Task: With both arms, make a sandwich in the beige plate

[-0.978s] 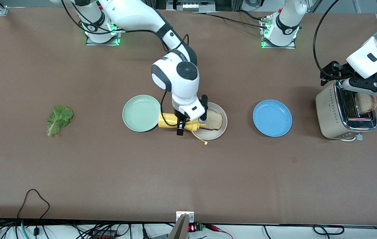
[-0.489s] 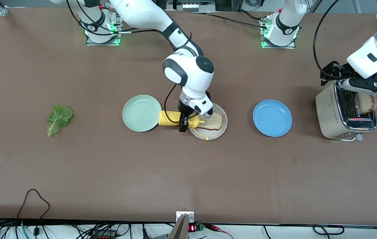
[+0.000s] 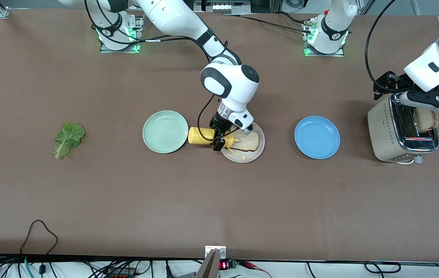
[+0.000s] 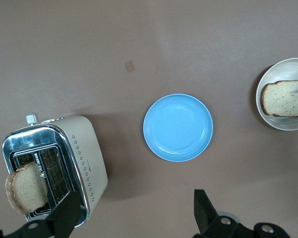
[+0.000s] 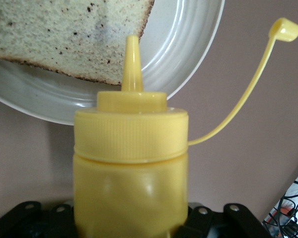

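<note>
Brown tabletop [image 3: 219,200]: you are sitting at the sauce step. Left end effector [image 4: 134,218] is hanging wide open, empty, over the toaster [image 3: 401,131]. Right end effector [image 3: 220,138] is clamping the yellow squeeze bottle [image 3: 208,137], nozzle over the bread slice [image 3: 247,142] in the beige plate [image 3: 252,156]; next, squeeze.

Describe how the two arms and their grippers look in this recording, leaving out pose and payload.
Both arms are glossy white, rounded segments with black joint bands and black round caps. Loose black cables loop along each. The right gripper and left gripper are black with two flat fingers on white wrist housings. Each base sits on a metal plate lit by green lights, with small round markings on the base collar.
</note>
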